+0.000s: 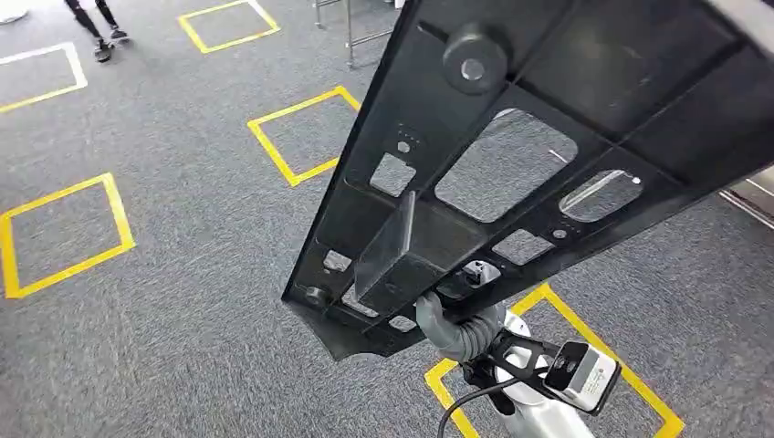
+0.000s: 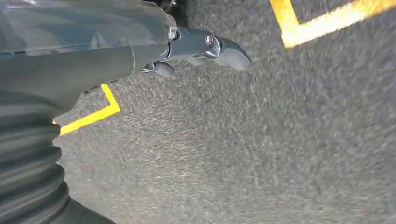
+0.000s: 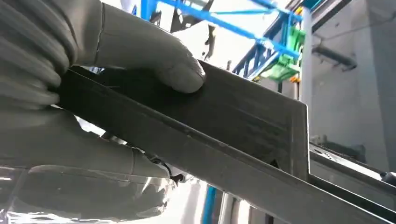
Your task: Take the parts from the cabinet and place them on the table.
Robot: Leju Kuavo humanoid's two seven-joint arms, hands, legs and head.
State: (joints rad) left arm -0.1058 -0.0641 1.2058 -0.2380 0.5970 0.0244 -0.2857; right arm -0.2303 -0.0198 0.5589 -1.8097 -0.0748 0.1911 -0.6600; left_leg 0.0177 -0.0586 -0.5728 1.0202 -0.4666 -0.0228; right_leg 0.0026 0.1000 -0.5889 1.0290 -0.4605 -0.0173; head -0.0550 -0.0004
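— What is that big dark shape across the head view?

— The part (image 1: 548, 137) — a long black moulded panel with ribs, bosses and several cut-out windows. It is carried up off the grey carpet (image 1: 183, 301), tilted, one end near the robot and the other running away toward the upper right. I judge it is held high and slanted so that its length clears the floor while the robot carries it toward the table, which these pictures do not show.

— And the yellow squares?

— Taped outlines (image 1: 64, 233) on the carpet, well apart from one another; a person's legs (image 1: 96, 27) stand at the far edge.

— Which hand has the panel?

— The right hand (image 3: 107, 102). Its wrist view shows the thick thumb (image 3: 163, 60) pressed down on one face of a rib, with the rest of the hand wrapped beneath — a clamp across the rib. Gripping a stiff rib, rather than the thin web, likely keeps the panel from twisting.

— The left hand?

— The left hand (image 2: 205, 46) hangs over the carpet with nothing visibly in it; whether its fingers are curled or spread I cannot tell.
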